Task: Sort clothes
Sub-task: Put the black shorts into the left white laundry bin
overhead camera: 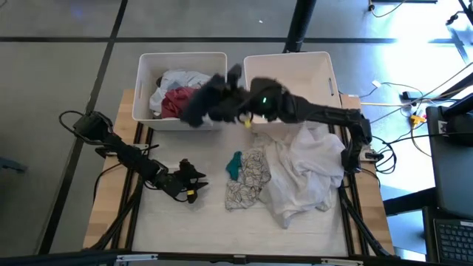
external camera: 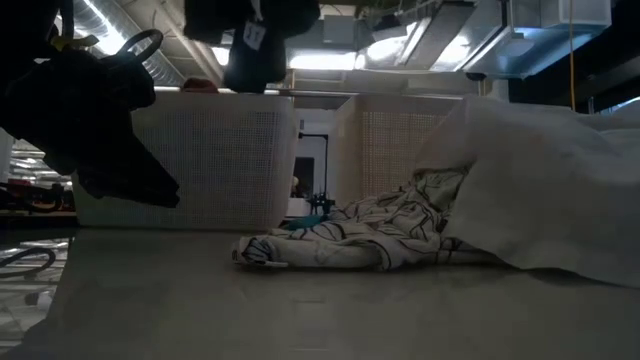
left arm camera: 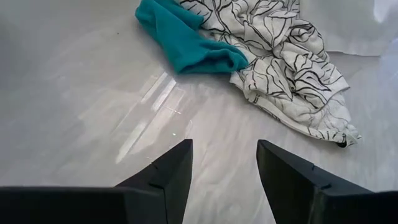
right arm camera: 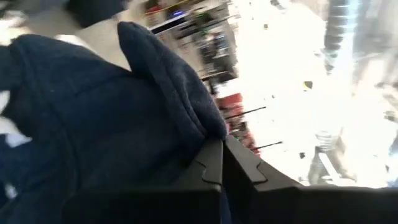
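Note:
My right gripper (overhead camera: pixel 228 100) is shut on a dark garment (overhead camera: pixel 198 105) in the air over the near right corner of the left white bin (overhead camera: pixel 145 68). The garment also shows high up in the low view (external camera: pixel 250 40). That bin holds a light grey (overhead camera: pixel 177 80) and a maroon (overhead camera: pixel 176 100) garment. On the table lie a teal garment (overhead camera: pixel 234 164), a black-patterned white one (overhead camera: pixel 250 179) and a large white one (overhead camera: pixel 307 170). My left gripper (overhead camera: pixel 196 182) is open and empty just above the table, left of the teal garment (left arm camera: pixel 186 43). My right gripper pinches a bunched fold of the dark garment (right arm camera: pixel 196 134) between its two shut fingers (right arm camera: pixel 236 165). The arm reaches in from the table's right. The garment is lifted clear and hangs loose beside and below the fingers, over the left bin's near wall.
The right white bin (overhead camera: pixel 325 70) stands at the far side beside the left one. The white garment drapes against its near wall. Bare tabletop (overhead camera: pixel 170 222) lies at the near left. Cables lie off the table's right edge (overhead camera: pixel 399 96).

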